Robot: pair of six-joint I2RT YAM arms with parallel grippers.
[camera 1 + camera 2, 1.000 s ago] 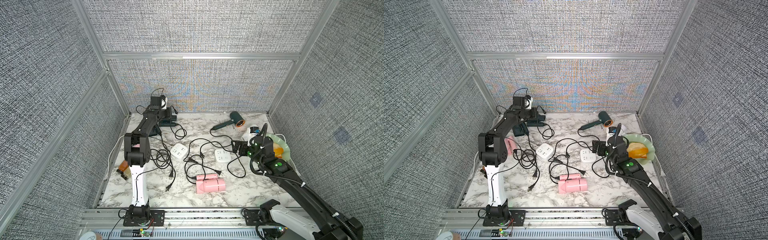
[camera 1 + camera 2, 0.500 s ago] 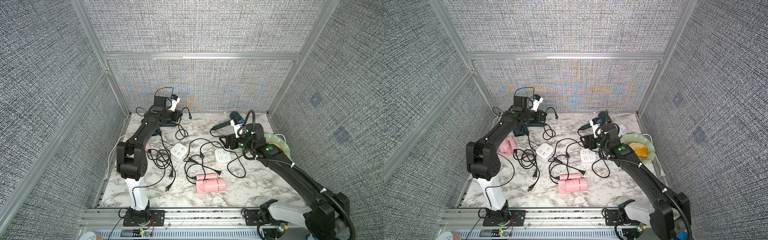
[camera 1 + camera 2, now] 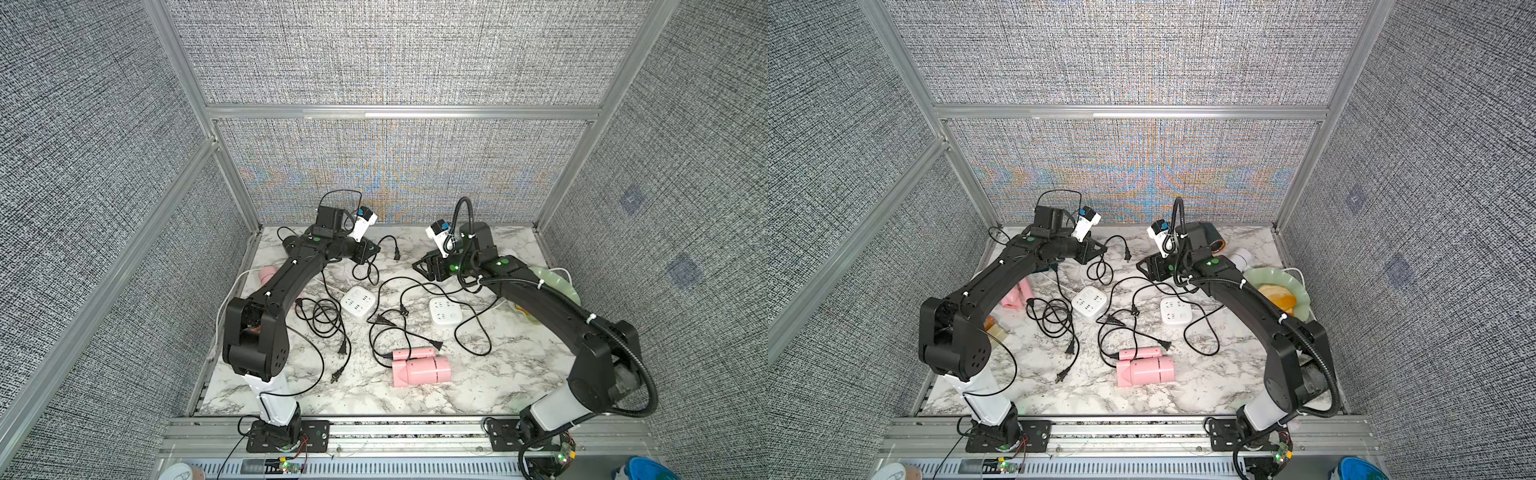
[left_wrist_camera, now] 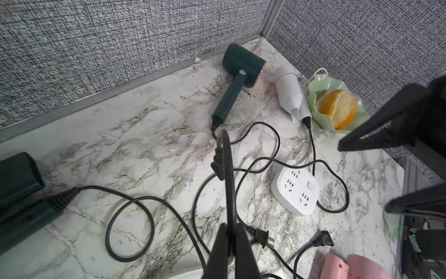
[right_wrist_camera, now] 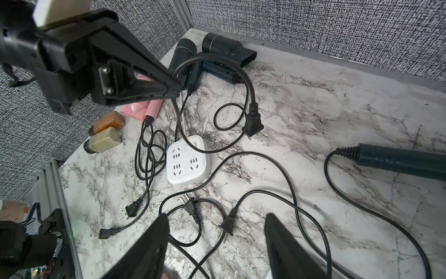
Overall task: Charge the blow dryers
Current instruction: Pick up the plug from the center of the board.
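Altogether six blow dryers lie on the marble tabletop [image 3: 478, 386]. Two are pink: the front pink dryer [image 3: 420, 370] near the front middle, the other pink dryer [image 3: 1014, 297] partly under the left arm. Two are dark teal, the plain teal dryer [image 5: 183, 54] and the nozzled teal dryer [image 5: 224, 47], side by side in the back left corner. One green dryer [image 4: 241, 65] and one white dryer [image 4: 289, 93] lie at the back right, beside a green dish [image 4: 323, 78]. Two white power strips, the left strip [image 3: 358, 301] and the right strip [image 3: 445, 311], sit mid-tabletop among the cords. The left claw [image 4: 229, 228] is pinched tight on one black cord [image 4: 229, 200], its plug [image 5: 252, 122] dangling. The right claw [image 5: 216, 217] hovers with jaws apart, gripping nothing.
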